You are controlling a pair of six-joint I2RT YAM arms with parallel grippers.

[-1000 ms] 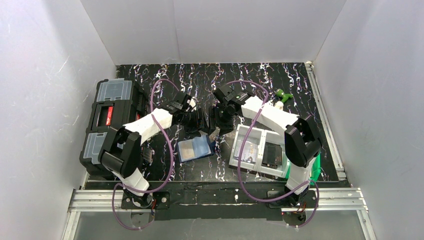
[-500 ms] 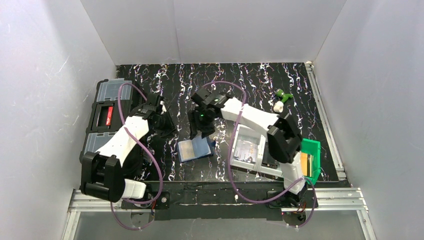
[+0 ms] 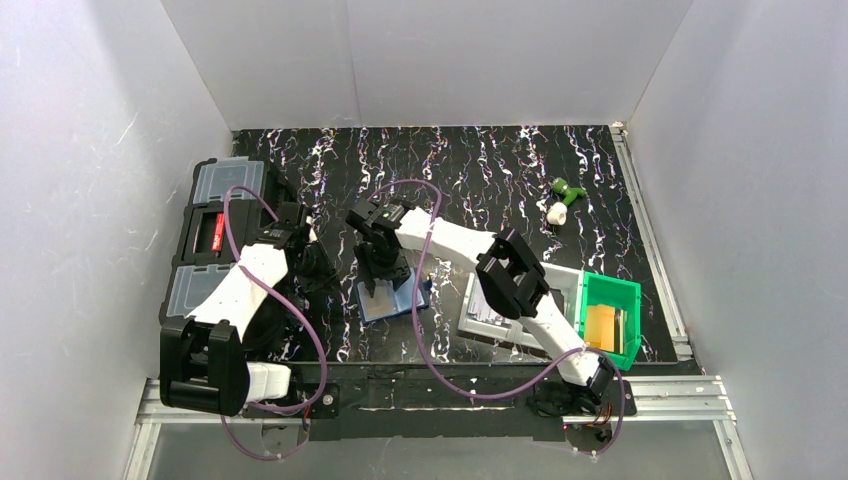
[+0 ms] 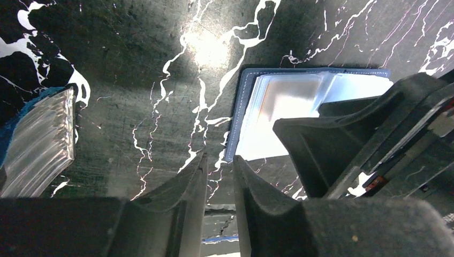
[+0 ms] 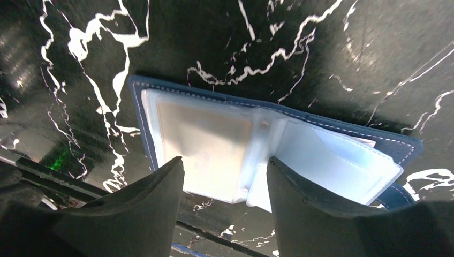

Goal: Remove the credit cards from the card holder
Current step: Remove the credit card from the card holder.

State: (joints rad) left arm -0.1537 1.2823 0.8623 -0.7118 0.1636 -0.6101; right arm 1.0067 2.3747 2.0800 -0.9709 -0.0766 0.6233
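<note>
The navy card holder (image 3: 393, 300) lies open on the black marbled table, pale blue sleeves up. In the right wrist view the card holder (image 5: 278, 144) shows a pale tan card (image 5: 206, 142) inside its left sleeve; no other credit cards can be made out. My right gripper (image 3: 381, 278) hangs right over it, and that gripper (image 5: 225, 163) is open, its fingers straddling the near edge of the sleeves with nothing gripped. My left gripper (image 3: 312, 268) is just left of the holder. In its own view the left gripper (image 4: 219, 158) has a narrow gap, nothing in it, by the card holder (image 4: 284, 101) corner.
A black toolbox (image 3: 215, 240) with clear lids stands at the left, behind my left arm. A grey tray (image 3: 505, 300) and a green bin (image 3: 628, 300) holding a flat tan item (image 3: 603, 325) sit at the right. A small green and white object (image 3: 562, 198) lies farther back.
My right arm has swung left and down over the card holder, uncovering the green bin. My left arm has pulled back to the left and its jaws have narrowed.
</note>
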